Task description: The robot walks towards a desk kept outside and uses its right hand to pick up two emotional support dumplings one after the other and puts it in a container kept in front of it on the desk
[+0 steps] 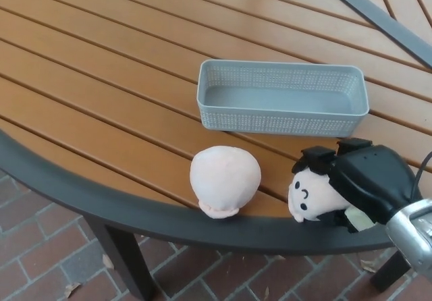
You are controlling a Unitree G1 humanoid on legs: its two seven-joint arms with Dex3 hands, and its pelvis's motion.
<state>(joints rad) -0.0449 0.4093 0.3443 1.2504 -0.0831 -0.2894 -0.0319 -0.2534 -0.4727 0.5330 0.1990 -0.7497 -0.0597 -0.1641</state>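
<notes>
Two pale plush dumplings lie near the table's front edge. The left dumpling faces away, showing only its plain back. The right dumpling shows a small drawn face, and my right hand is wrapped over it from the right with its black fingers closed around it. It still rests on the table. The grey mesh container stands just behind both dumplings with nothing inside. My left hand does not show.
The wooden slat table has a dark curved rim along its front. A dark metal bar crosses the far right corner. Brick paving lies below, with table legs under the rim.
</notes>
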